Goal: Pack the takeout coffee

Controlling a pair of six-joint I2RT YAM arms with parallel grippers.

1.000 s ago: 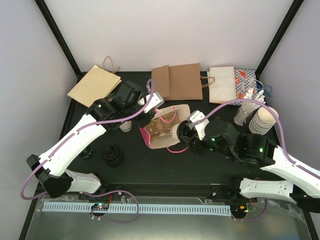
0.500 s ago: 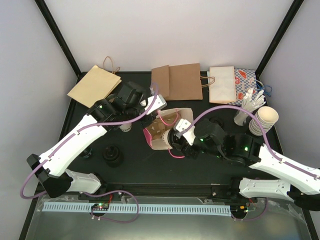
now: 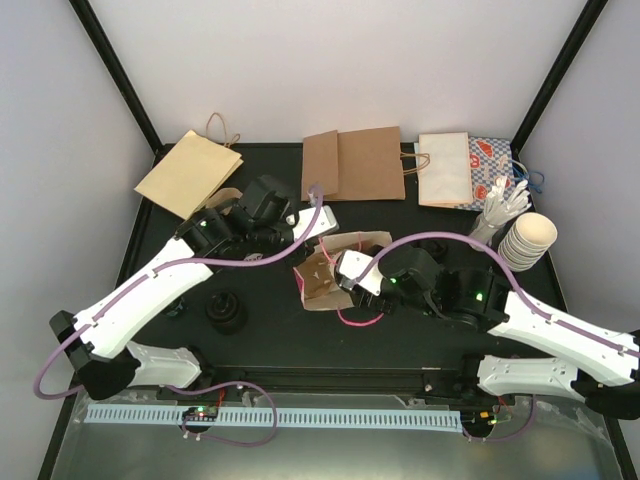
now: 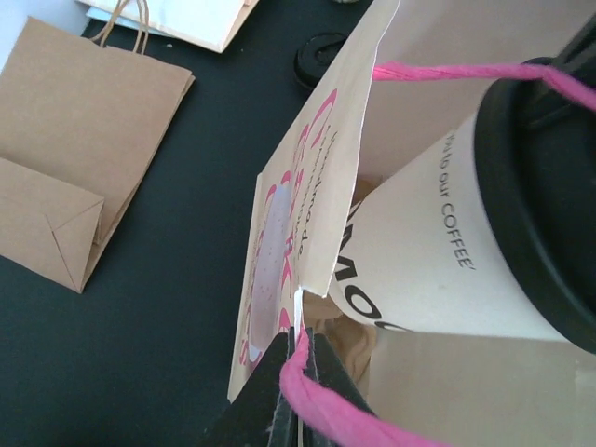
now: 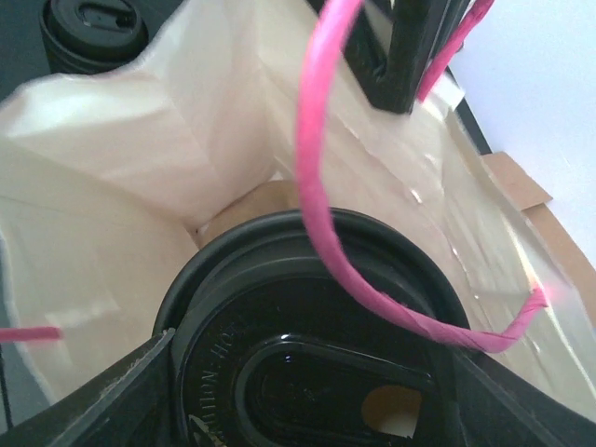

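Observation:
The takeout coffee, a white paper cup (image 4: pixel 424 251) with dark print and a black lid (image 5: pixel 307 363), sits tilted in the mouth of a small paper bag (image 3: pixel 322 287) with pink handles. My right gripper (image 5: pixel 312 372) is shut on the cup at its lid and holds it inside the bag (image 5: pixel 112 186). In the top view, my right gripper (image 3: pixel 342 272) hides the cup. My left gripper (image 4: pixel 300 372) is shut on the bag's rim (image 4: pixel 307 177) and a pink handle (image 4: pixel 326 410), holding the bag open from its far left (image 3: pixel 320 236).
Flat brown bags (image 3: pixel 190 172) (image 3: pixel 355 162) and a white bag (image 3: pixel 445 168) lie along the back. A tall stack of cream cups (image 3: pixel 525 240) and stirrers (image 3: pixel 500 205) stand at the right. Black lids (image 3: pixel 225 310) sit at the front left. Another lidded cup (image 5: pixel 93 33) stands beyond the bag.
My right gripper has moved left with the cup, into the bag's mouth. The bag has shifted and closed up a little around it. My left gripper still holds the rim.

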